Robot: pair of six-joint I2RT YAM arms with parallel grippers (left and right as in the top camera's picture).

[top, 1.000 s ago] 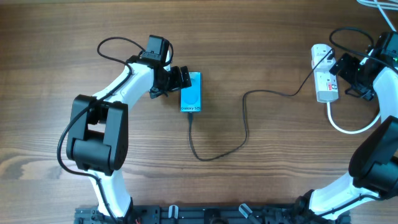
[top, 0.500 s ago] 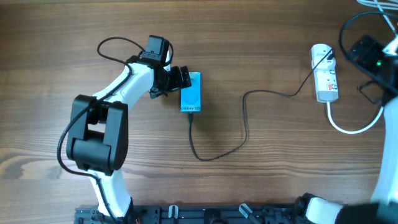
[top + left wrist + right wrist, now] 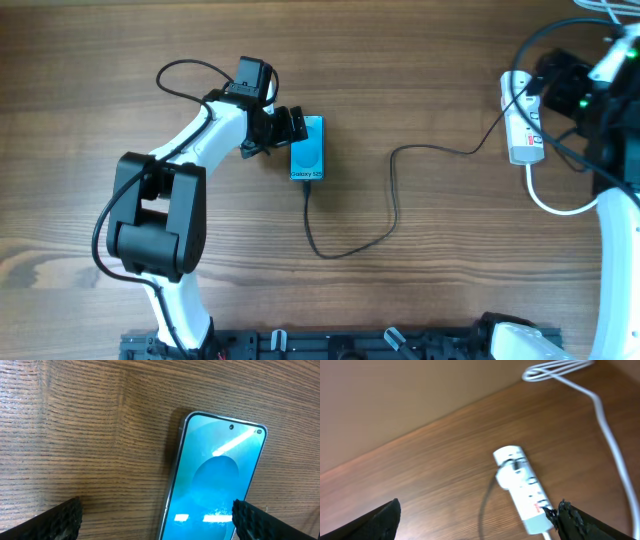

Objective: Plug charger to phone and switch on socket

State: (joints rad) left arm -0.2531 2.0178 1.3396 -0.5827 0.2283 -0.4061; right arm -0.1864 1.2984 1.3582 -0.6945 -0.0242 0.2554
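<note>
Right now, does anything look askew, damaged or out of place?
Nothing stands out. The phone lies flat with an unbroken screen, the charger cable curves loosely between it and the socket, and the socket looks intact.

Top-down overhead and close left wrist share phone (image 3: 308,148).

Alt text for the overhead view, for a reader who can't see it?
A phone with a cyan screen lies left of centre on a wooden table, the left gripper at its left edge. A thin black charger cable loops from the phone's lower end to a white socket strip at upper right, beside the right arm.
</note>
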